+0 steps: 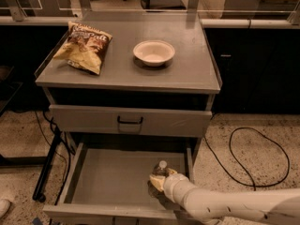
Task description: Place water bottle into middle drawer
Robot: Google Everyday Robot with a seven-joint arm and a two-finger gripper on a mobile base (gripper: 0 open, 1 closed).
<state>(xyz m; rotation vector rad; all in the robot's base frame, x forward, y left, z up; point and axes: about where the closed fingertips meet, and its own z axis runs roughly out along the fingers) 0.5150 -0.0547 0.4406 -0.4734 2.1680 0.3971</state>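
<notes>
Low, the arm (pixel 225 205) reaches into the middle drawer (pixel 110 184); pincer (pixel 158 181) at the water bottle (pixel 161 168), grip indiscernible.

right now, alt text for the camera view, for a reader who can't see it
A robot arm's gripper is at a small water bottle inside the open middle drawer of a grey cabinet, near the drawer's right wall. On top of the cabinet lie a chip bag at left and a white bowl near the middle.

We see warm, dim light from above; the gripper (pixel 158 182) sits shadowed inside the middle drawer (pixel 110 177).
</notes>
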